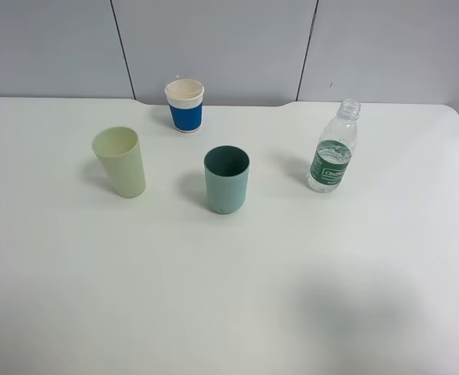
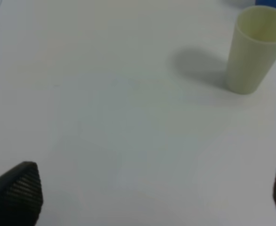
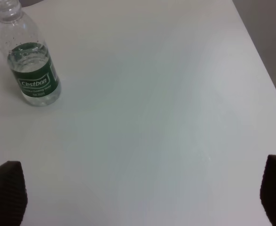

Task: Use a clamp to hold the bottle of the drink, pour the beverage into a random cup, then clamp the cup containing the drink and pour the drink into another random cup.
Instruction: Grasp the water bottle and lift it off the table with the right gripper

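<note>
A clear drink bottle (image 1: 332, 148) with a green label and no cap stands upright at the right of the white table; it also shows in the right wrist view (image 3: 29, 61). A pale yellow cup (image 1: 120, 162) stands at the left and shows in the left wrist view (image 2: 255, 49). A teal cup (image 1: 227, 179) stands in the middle. A blue and white paper cup (image 1: 185, 105) stands at the back. My left gripper (image 2: 152, 197) is open and empty over bare table. My right gripper (image 3: 142, 197) is open and empty, well apart from the bottle. Neither gripper shows in the exterior view.
The white table (image 1: 229, 297) ends at a grey panelled wall (image 1: 213, 39) at the back. Its right edge shows in the right wrist view (image 3: 264, 70). A soft shadow lies on the table at the front right (image 1: 362, 305).
</note>
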Controlling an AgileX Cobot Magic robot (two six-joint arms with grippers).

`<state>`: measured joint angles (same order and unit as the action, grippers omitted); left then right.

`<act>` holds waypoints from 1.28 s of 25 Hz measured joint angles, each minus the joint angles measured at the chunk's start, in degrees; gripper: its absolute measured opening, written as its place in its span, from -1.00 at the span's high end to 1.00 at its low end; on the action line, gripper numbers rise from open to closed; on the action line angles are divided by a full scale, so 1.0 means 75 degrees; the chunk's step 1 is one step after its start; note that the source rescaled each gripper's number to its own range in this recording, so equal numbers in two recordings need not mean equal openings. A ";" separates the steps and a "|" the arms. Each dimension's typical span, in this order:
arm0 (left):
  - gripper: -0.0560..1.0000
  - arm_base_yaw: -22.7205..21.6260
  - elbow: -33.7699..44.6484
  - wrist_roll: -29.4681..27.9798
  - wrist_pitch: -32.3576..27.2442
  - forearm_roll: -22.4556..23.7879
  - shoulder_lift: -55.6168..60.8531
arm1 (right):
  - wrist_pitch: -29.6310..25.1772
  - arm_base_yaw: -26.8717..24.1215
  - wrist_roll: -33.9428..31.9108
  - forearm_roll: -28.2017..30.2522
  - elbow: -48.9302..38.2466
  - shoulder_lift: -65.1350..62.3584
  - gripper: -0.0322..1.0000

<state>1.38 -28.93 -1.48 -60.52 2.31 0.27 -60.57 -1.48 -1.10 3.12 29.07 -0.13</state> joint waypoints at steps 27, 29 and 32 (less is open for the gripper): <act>-1.00 0.0000 0.0000 0.0000 0.0000 0.0000 0.0000 | 0.0000 0.0000 0.0000 0.0000 0.0000 0.0000 -1.00; -1.00 0.0000 0.0000 0.0000 0.0000 0.0000 0.0000 | 0.0000 0.0000 0.0000 0.0000 0.0000 0.0000 -1.00; -1.00 0.0000 0.0000 0.0000 0.0000 0.0000 0.0000 | 0.0000 0.0000 0.0000 0.0000 0.0000 0.0000 -1.00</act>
<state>1.38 -28.93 -1.48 -60.52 2.31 0.27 -60.57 -1.48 -1.10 3.12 29.07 -0.13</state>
